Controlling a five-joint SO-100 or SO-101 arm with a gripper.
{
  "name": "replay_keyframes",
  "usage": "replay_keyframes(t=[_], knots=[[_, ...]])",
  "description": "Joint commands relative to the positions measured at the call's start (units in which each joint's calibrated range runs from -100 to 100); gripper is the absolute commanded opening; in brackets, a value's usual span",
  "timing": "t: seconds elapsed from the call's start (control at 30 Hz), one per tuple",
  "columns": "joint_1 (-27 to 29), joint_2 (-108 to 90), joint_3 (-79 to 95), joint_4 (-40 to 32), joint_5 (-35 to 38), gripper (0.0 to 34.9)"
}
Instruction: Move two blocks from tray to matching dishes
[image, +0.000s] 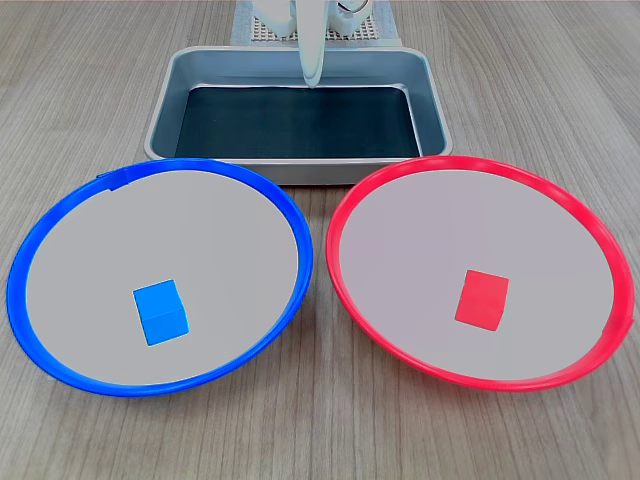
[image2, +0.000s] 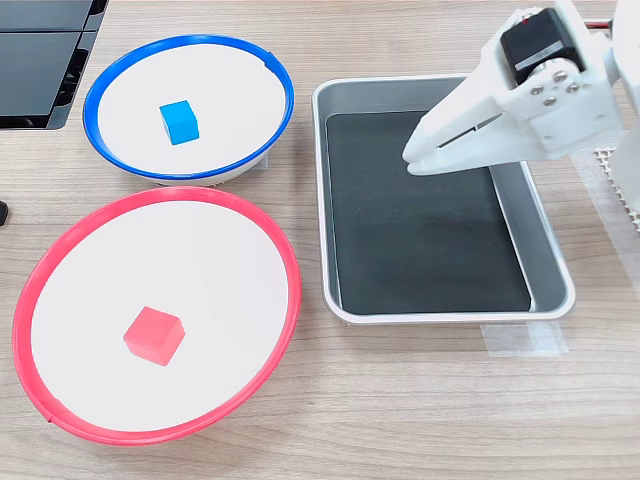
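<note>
In the first exterior view, the tray (image: 165, 105) sits at the back of the wooden counter (image: 320, 430), its black floor bare. The white claw (image: 311, 75) hangs over the tray's rear wall; whether it is clenched cannot be told here. The blue-rimmed dish (image: 60, 230) and red-rimmed dish (image: 590, 230) lie side by side in front, rims nearly touching each other and the tray's front wall. The blue block (image: 161, 312) rests on the blue-rimmed dish, the red block (image: 482, 298) on the red-rimmed one, each with bare plate all round.

In the second exterior view, the claw (image2: 412, 160) hovers above the tray (image2: 325, 200), clenched and holding nothing. The blue block (image2: 179, 122) and red block (image2: 154, 335) are small plain bright cubes, each well inside its matching rim.
</note>
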Motion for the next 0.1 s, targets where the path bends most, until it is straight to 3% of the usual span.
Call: replay_keyframes(t=[0.0, 0.07], knots=[[0.39, -0.34, 0.0, 0.19, -0.24, 0.3], [0.39, -0.34, 0.0, 0.19, -0.24, 0.3]])
